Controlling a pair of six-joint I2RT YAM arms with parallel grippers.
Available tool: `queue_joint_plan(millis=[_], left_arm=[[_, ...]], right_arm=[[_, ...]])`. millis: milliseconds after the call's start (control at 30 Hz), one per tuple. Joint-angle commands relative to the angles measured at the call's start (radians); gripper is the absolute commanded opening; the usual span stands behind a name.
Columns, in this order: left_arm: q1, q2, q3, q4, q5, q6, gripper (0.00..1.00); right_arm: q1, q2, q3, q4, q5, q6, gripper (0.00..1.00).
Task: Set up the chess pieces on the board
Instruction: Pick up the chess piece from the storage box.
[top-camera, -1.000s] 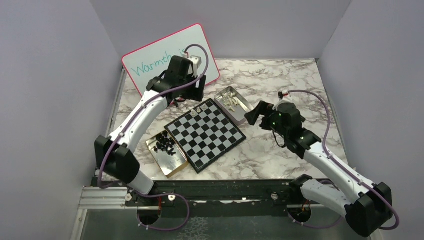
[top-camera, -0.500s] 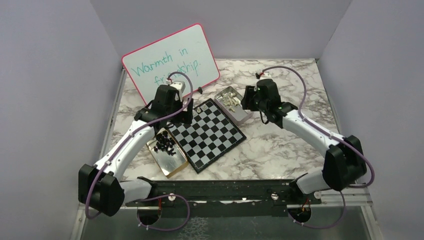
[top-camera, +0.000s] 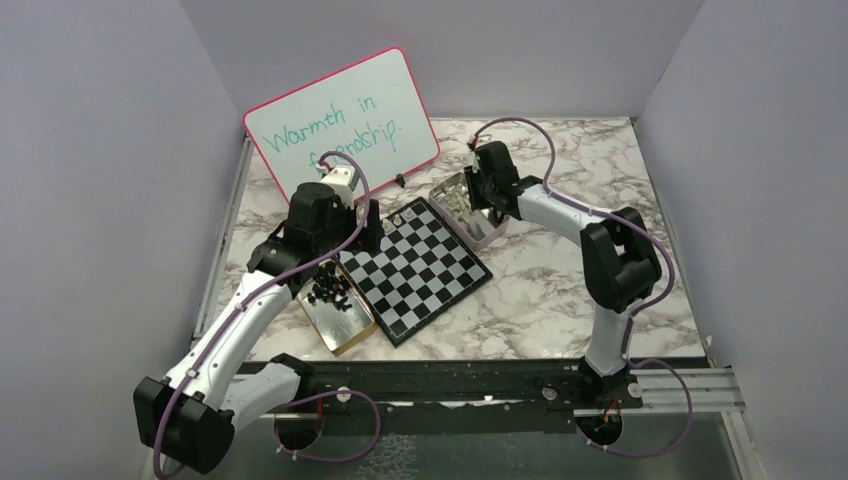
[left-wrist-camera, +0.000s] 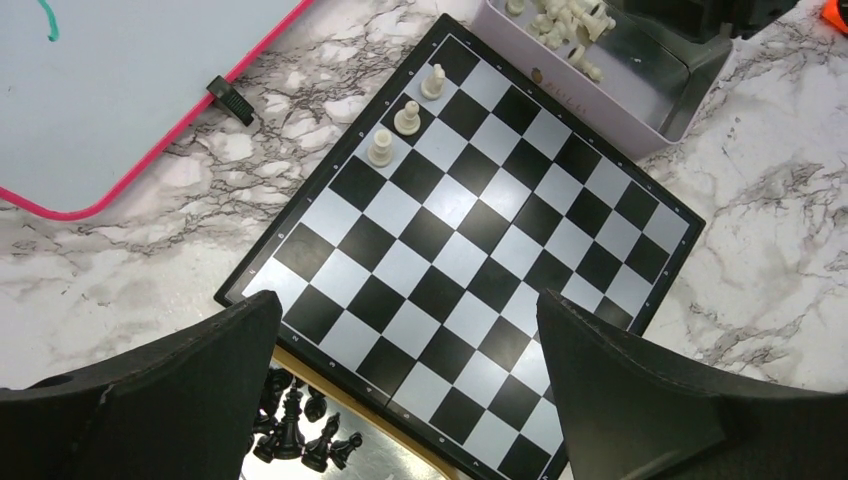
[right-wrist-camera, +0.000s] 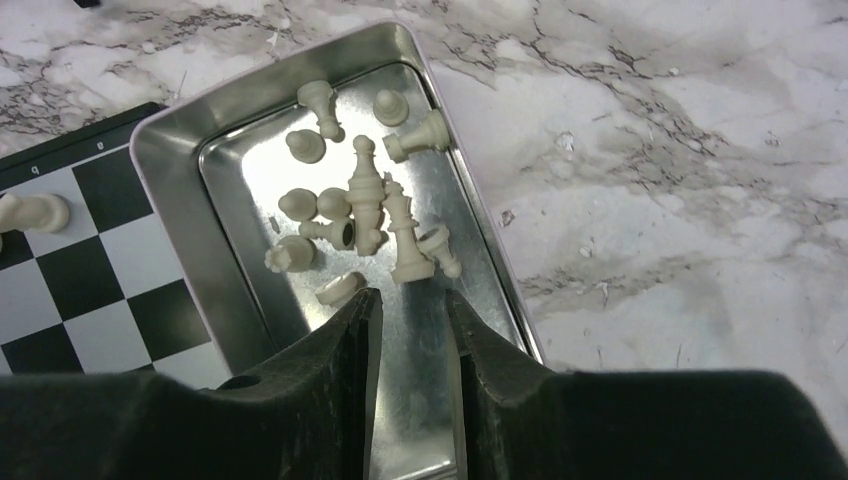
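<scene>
The board lies under my left gripper, which hangs open and wide above its near-left edge, holding nothing. Three cream-white chess pieces stand in a row at the board's far corner. Black chess pieces lie heaped in a gold tin beside the board. My right gripper is down inside a silver tin of loose white pieces. Its jaws stand a narrow gap apart with only the tin floor between them. A tall white piece lies just beyond the fingertips.
A pink-rimmed whiteboard with green writing leans against the back wall behind the board. The marble tabletop is enclosed by grey walls on the left, back and right. The silver tin touches the board's far-right edge.
My right arm swung from right of the board to over the silver tin, and its jaws narrowed. My left arm drew back from the board's far corner and its jaws opened fully.
</scene>
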Motion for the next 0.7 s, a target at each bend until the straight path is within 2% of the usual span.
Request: queue_joint_plan(millis=[0, 267, 467, 667], left_arm=[[-0.007, -0.025, 0.003, 0.023, 0.003, 0.02, 0.99], [-0.01, -0.046, 0.0, 0.016, -0.02, 0.023, 0.99], [-0.011, -0.049, 0.004, 0.016, 0.002, 0.019, 0.99], [-0.012, -0.044, 0.003, 0.017, 0.0, 0.018, 0.98]], right_arm=[[-0.003, 0.073, 0.098, -0.031, -0.024, -0.068, 0.34], [-0.003, 0.17, 0.196, -0.1, -0.023, -0.096, 0.34], [-0.003, 0.195, 0.179, -0.087, -0.067, -0.091, 0.35], [-0.003, 0.238, 0.192, -0.106, -0.047, -0.093, 0.33]])
